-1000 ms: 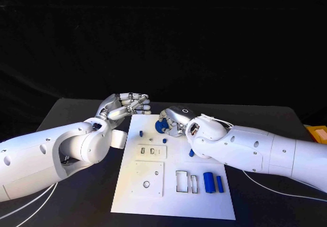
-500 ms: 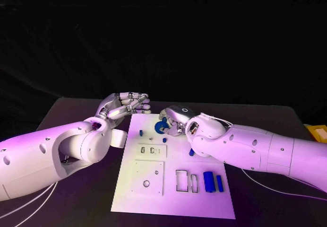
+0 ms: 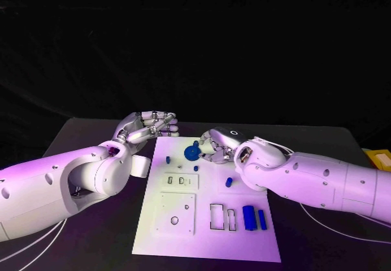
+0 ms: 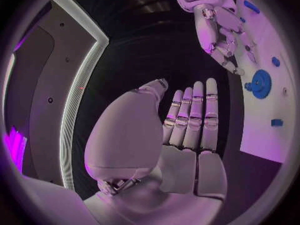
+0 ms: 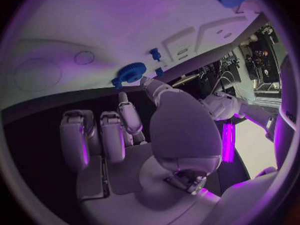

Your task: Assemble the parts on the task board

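The white task board (image 3: 208, 237) lies in the middle of the table. A blue gear (image 3: 192, 152) lies flat near its far end, also seen from the wrists (image 4: 259, 81) (image 5: 129, 74). My right hand (image 3: 217, 145) hovers just right of the gear with fingers bent down toward the board; its thumb tip is right at the gear's rim and nothing is pinched. My left hand (image 3: 151, 126) hangs above the board's far left corner, fingers side by side (image 4: 190, 115), holding nothing. Small blue pieces (image 3: 197, 167) (image 3: 229, 182) lie further along the board.
Two blue bars (image 3: 249, 217) (image 3: 262, 219) lie at the board's near right beside narrow frame slots (image 3: 221, 216). A small blue peg (image 3: 169, 160) stands near the left edge, above raised white blocks (image 3: 182, 180) (image 3: 177, 212). A yellow object (image 3: 379, 159) sits at the table's right edge.
My right hand has drawn back to the right, off the blue gear, which now lies uncovered on the board. The left hand has stayed where it was.
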Controlling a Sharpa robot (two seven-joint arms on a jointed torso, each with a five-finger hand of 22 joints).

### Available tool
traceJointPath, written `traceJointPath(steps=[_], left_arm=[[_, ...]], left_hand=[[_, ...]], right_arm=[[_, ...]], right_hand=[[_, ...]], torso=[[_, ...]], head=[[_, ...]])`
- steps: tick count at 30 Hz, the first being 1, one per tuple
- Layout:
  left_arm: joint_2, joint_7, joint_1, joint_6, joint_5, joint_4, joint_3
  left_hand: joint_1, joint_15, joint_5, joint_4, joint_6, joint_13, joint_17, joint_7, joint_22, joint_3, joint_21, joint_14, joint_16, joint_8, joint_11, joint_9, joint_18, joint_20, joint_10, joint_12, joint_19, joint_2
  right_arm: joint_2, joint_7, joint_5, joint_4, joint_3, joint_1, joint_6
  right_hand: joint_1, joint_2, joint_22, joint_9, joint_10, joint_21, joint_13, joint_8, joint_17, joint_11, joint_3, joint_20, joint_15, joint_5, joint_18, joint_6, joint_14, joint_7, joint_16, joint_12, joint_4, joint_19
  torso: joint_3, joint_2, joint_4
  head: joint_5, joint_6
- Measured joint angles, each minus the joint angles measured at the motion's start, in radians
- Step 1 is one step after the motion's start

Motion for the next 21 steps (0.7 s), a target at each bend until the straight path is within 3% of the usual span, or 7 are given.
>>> traceJointPath(steps=[2,6,9,16,21], left_arm=[[-0.002,0.000,0.000,0.000,0.000,-0.001,0.000],[-0.004,0.000,0.000,0.001,0.000,-0.004,0.000],[-0.004,0.000,0.000,0.003,0.000,-0.010,0.000],[0.008,0.001,-0.001,0.008,0.000,-0.035,-0.001],[0.014,0.002,-0.002,0.012,0.000,-0.051,-0.001]], left_hand=[[0.000,0.000,0.000,0.000,0.000,0.000,0.000,0.000,0.000,0.000,0.000,0.000,0.000,0.000,0.000,0.000,0.000,0.000,0.000,0.000,0.000,0.000],[0.000,0.000,0.000,-0.003,0.000,0.000,0.003,0.000,0.001,0.003,0.005,0.000,-0.004,0.000,0.004,0.000,0.000,0.000,0.004,-0.005,0.000,0.000],[0.000,0.000,0.000,-0.003,0.000,0.000,0.003,0.000,0.001,0.003,0.005,0.000,-0.004,0.000,0.004,0.000,0.000,0.000,0.004,-0.005,0.000,0.000],[0.000,0.000,0.000,-0.003,0.000,0.000,0.003,0.000,0.001,0.003,0.005,0.000,-0.004,0.000,0.004,0.000,0.000,0.000,0.004,-0.005,0.000,0.000],[0.000,0.000,0.000,-0.003,0.000,0.000,0.003,0.000,0.001,0.003,0.005,0.000,-0.004,0.000,0.004,0.000,0.000,0.000,0.004,-0.005,0.000,0.000]], right_arm=[[-0.055,0.021,0.034,0.044,0.003,0.009,-0.013],[-0.169,0.079,0.131,0.111,0.007,0.033,-0.021],[-0.233,0.123,0.206,0.131,0.008,0.043,-0.014],[-0.338,0.217,0.345,0.115,0.005,0.045,0.039],[-0.366,0.259,0.381,0.078,0.003,0.032,0.069]], right_hand=[[0.009,0.009,0.000,0.000,0.000,0.000,0.001,0.000,0.000,0.000,0.002,0.000,0.000,0.000,0.000,0.004,0.000,0.004,0.000,0.000,-0.002,0.000],[0.052,0.006,0.000,0.000,0.000,-0.014,-0.002,-0.006,0.000,0.000,0.009,0.000,0.000,0.006,0.000,0.007,0.000,0.000,0.000,0.000,-0.028,0.000],[0.074,0.001,0.000,0.000,0.000,-0.014,-0.004,-0.012,0.000,0.000,0.011,0.000,0.000,0.006,0.000,0.007,0.000,0.000,0.000,0.000,-0.045,0.000],[0.092,-0.004,0.000,0.000,0.000,-0.014,-0.006,-0.017,0.000,0.000,0.013,0.000,0.000,0.006,0.000,0.007,0.000,0.000,0.000,0.000,-0.060,0.000],[0.096,-0.008,0.000,-0.002,-0.004,-0.014,-0.008,-0.023,0.000,-0.003,0.013,0.000,0.000,0.006,0.000,0.007,0.000,0.000,0.000,0.000,-0.065,0.000]], torso=[[0.0000,-0.001,-0.0012],[0.0004,-0.003,-0.0048],[0.0020,-0.005,-0.0094],[0.0071,-0.009,-0.0210],[0.0128,-0.011,-0.0268]], head=[[-0.002,0.002],[-0.008,0.005],[-0.013,0.007],[-0.021,0.009],[-0.023,0.008]])
